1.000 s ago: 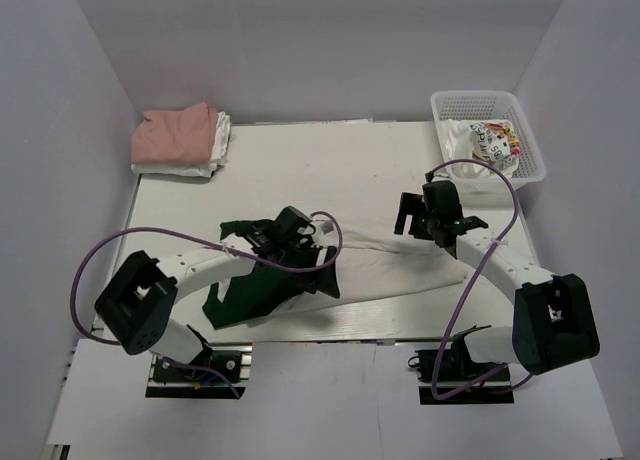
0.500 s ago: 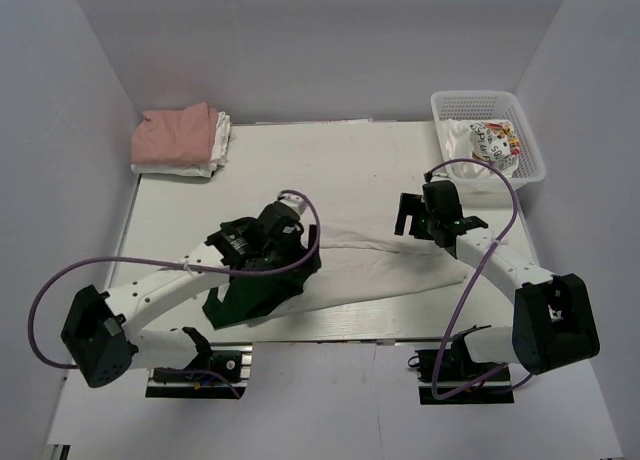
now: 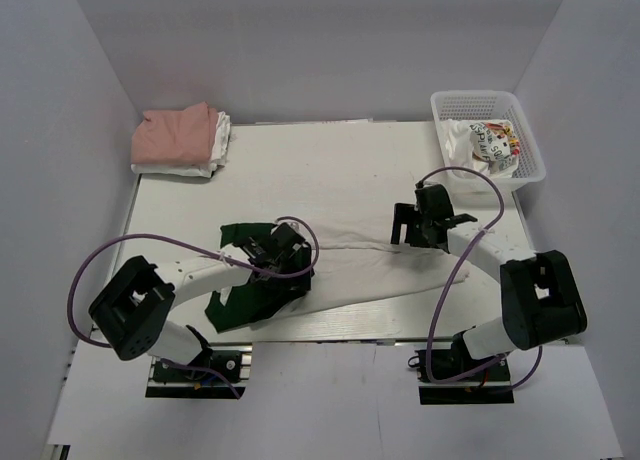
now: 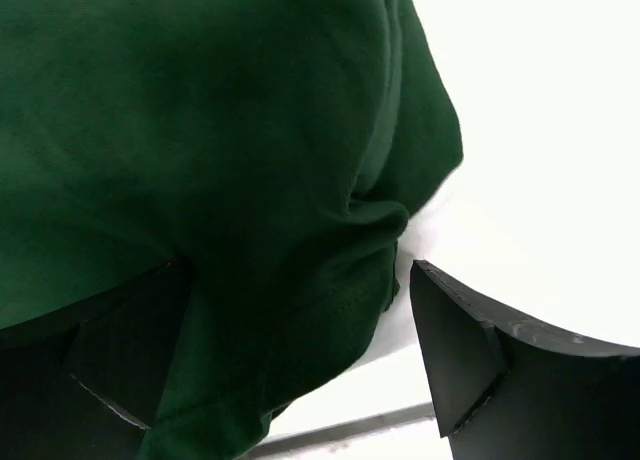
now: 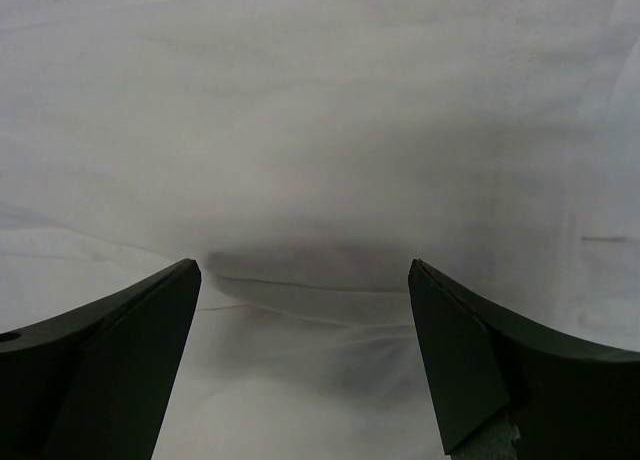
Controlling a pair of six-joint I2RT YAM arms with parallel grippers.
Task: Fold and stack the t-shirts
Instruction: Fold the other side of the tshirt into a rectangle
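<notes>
The large white t-shirt (image 3: 375, 268) lies spread across the near middle of the table, its dark green sleeve (image 3: 243, 295) bunched at the left. My left gripper (image 3: 290, 264) is low over that sleeve, open; in the left wrist view the green cloth (image 4: 230, 180) fills the space between the open fingers (image 4: 470, 360). My right gripper (image 3: 403, 226) is open just above the shirt's far edge; the right wrist view (image 5: 303, 270) shows a white fold (image 5: 300, 280) between the jaws. The salmon-pink shirt (image 3: 178, 135) lies folded on the plain white one (image 3: 219, 140) at the back left.
A white plastic basket (image 3: 487, 103) at the back right holds a crumpled printed cloth (image 3: 490, 145). The table's near metal edge (image 3: 400, 325) runs just below the spread shirt. Purple cables loop off both arms.
My left gripper has dropped lower and nearer onto the green sleeve. My right gripper has shifted slightly left and down to the shirt's far edge.
</notes>
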